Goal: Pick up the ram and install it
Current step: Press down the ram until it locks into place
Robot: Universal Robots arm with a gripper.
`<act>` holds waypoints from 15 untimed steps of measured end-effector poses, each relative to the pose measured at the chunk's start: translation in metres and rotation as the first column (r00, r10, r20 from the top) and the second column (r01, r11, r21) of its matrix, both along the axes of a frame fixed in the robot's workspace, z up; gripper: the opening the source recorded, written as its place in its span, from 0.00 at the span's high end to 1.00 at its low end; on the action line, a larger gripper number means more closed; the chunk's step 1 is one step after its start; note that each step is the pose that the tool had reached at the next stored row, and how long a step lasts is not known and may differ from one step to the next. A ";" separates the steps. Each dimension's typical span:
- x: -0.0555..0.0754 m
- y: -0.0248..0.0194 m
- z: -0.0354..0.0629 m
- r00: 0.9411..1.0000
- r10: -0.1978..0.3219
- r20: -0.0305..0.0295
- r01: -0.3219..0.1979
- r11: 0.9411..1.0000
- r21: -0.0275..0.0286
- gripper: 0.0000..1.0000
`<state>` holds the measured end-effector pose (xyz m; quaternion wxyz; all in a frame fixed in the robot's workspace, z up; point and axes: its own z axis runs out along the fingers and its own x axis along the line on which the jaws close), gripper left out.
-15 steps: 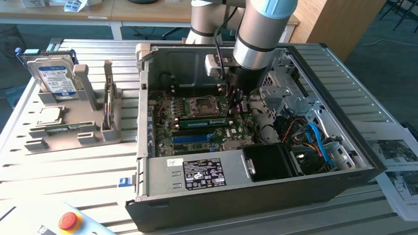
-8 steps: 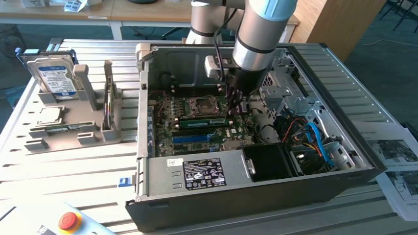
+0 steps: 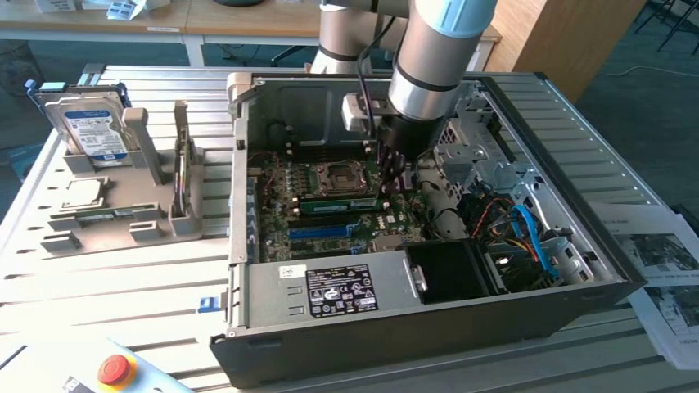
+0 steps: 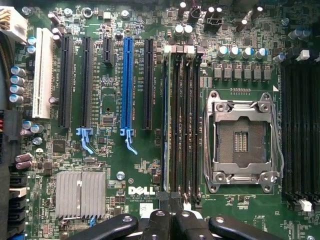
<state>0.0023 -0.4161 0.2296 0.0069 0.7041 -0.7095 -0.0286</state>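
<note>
On the exterior view's left, a hard drive (image 3: 93, 124) is standing in a grey rack (image 3: 131, 217), with a CPU chip (image 3: 83, 192) lying in front of it. A red button (image 3: 114, 370) is sitting near the front edge. The open case (image 3: 437, 323) is taking up the middle, its motherboard (image 3: 327, 233) facing up. The ram (image 3: 339, 205) is standing on edge in a slot just beside the empty CPU socket (image 3: 333, 176). The gripper (image 3: 391, 182) is reaching down into the case at the ram's right-hand end, its fingers pressed together and gripping nothing. Whether they are touching the ram cannot be told. Further right, blue cables (image 3: 529, 233) are curling inside the case, and papers (image 3: 666, 278) are lying on the table.
</note>
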 end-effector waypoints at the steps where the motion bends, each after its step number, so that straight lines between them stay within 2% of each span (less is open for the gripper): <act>1: 0.000 0.0000 -0.0003 1.000 0.000 0.000 0.000 1.000 0.000 0.90; 15: 0.000 0.0000 -0.0029 1.000 0.000 0.000 0.000 1.000 0.000 0.90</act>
